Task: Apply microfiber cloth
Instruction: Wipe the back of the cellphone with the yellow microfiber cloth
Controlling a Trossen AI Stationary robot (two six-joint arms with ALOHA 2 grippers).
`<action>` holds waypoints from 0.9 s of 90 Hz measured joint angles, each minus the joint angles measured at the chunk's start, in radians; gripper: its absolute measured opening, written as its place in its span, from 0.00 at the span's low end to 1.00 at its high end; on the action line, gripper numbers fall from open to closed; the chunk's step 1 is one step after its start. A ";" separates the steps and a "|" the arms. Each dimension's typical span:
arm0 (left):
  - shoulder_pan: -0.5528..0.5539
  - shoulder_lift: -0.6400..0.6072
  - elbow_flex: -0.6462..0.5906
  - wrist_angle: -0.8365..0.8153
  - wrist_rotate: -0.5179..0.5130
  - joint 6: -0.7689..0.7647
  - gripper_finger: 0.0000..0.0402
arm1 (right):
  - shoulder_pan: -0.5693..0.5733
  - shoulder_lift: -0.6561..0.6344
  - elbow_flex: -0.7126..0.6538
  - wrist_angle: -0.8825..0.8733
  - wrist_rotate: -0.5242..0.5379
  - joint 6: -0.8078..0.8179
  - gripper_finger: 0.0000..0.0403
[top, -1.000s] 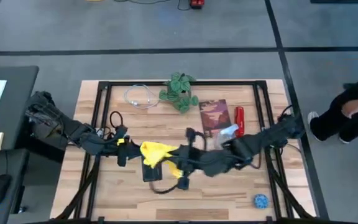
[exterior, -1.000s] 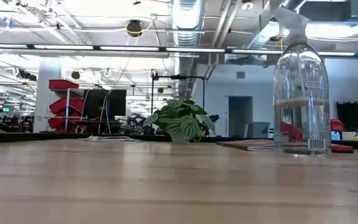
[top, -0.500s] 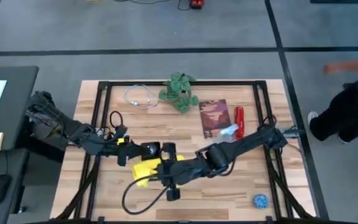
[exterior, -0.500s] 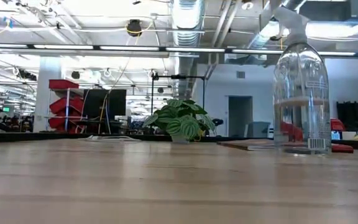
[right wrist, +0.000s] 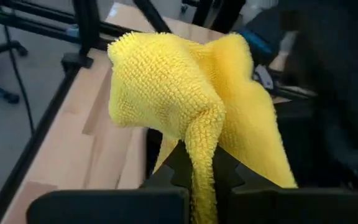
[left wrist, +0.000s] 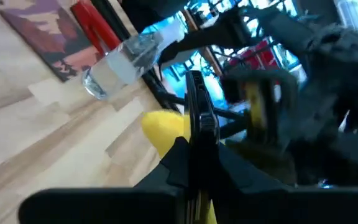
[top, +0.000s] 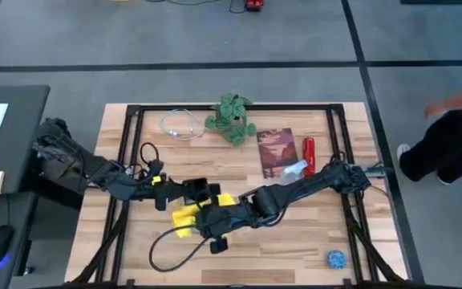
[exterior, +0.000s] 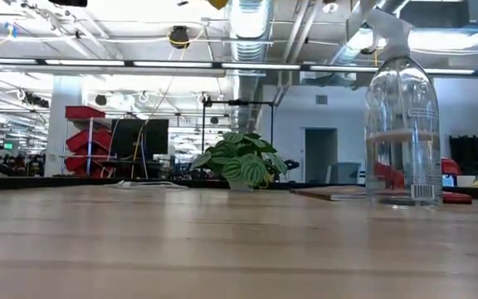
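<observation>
Right wrist view gives you the clearest look: the right gripper (right wrist: 202, 163) has its two dark fingers pressed together on a fold of the cloth (right wrist: 185, 99), which bunches up above the pinch in a nubby, looped yellow weave and drapes down one side of the fingers. From above, you see that gripper (top: 212, 219) low over the table's front-middle, with the cloth (top: 189, 215) spilling from it toward the left as a crumpled bright patch. Your left gripper (top: 189, 193) sits just beside the cloth, on its far side and nearly touching the right arm; in the left wrist view its dark fingers (left wrist: 196, 134) hold a thin, flat black object upright between them, with the yellow fabric (left wrist: 164, 132) right behind it. A black cable (top: 175, 250) loops over the boards in front of both grippers. Farther out on the pale wooden table (top: 295, 249) you have a clear, smooth spray bottle (top: 293, 170) standing beside a flat dark-red book (top: 275, 149) and a glossy red cylinder (top: 309, 154), a small leafy plant (top: 231, 117), a coil of white cord (top: 180, 124), and a little blue ball (top: 337, 259) near the front right corner. At the right edge, beyond the table, a person (top: 451, 136) in dark clothes stands.
</observation>
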 joint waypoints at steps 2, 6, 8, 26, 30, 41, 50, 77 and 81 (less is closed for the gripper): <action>0.002 0.001 0.000 0.003 0.000 0.000 0.03 | 0.001 0.003 0.000 0.000 -0.012 0.000 0.00; 0.006 0.001 0.000 0.007 0.000 -0.003 0.03 | 0.005 0.012 0.000 0.001 -0.023 0.000 0.00; 0.007 0.001 0.000 0.007 -0.002 -0.002 0.03 | 0.007 0.014 0.000 0.001 -0.023 0.000 0.00; 0.012 -0.002 0.002 0.000 -0.016 0.000 0.03 | 0.001 0.010 0.001 -0.002 0.031 0.004 0.00; 0.012 -0.003 0.003 -0.004 -0.016 -0.002 0.03 | -0.006 0.003 0.001 0.002 0.048 0.004 0.00; 0.012 -0.002 0.003 -0.015 -0.005 -0.004 0.03 | -0.030 -0.014 0.004 0.015 0.084 0.017 0.00; 0.012 -0.002 0.003 -0.022 -0.003 -0.005 0.03 | -0.043 -0.016 0.004 0.020 0.106 0.039 0.00; 0.010 -0.003 0.003 -0.038 0.018 0.009 0.03 | -0.048 -0.018 -0.017 0.009 -0.005 0.061 0.00; 0.011 -0.003 0.003 -0.038 0.019 0.009 0.03 | -0.037 -0.017 -0.018 -0.005 -0.007 0.052 0.00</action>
